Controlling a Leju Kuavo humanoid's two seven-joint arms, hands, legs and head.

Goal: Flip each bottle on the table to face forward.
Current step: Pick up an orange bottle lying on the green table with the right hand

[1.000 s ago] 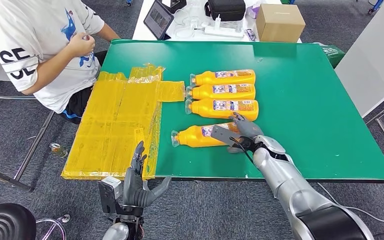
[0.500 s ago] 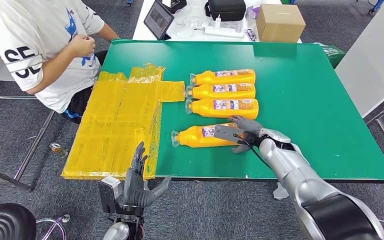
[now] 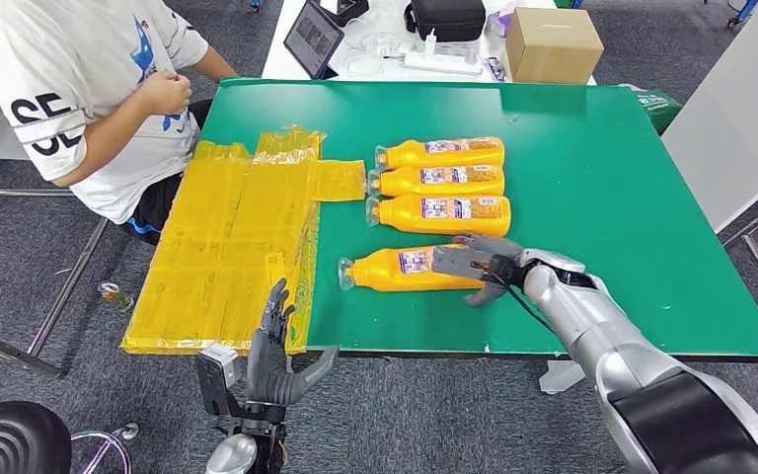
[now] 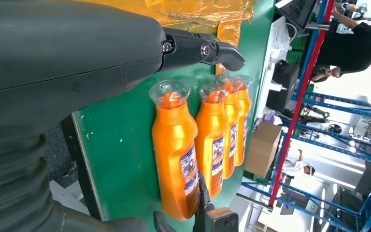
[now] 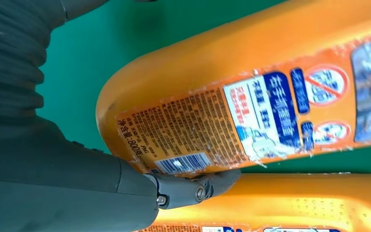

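Green table carries four orange bottles and yellow sheets.

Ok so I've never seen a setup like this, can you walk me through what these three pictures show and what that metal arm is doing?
This is a humanoid robot with two silver arms. The wide picture looks down from its head; the other two come from cameras at its wrists. Four orange plastic bottles lie on a green table, three in a row and one nearer bottle apart. The right hand is open around that nearer bottle at its base end; the right wrist view shows its barcode label. The left hand is held open above the table's near edge. Crinkled yellow sheets cover the table's left side, beside a seated person.
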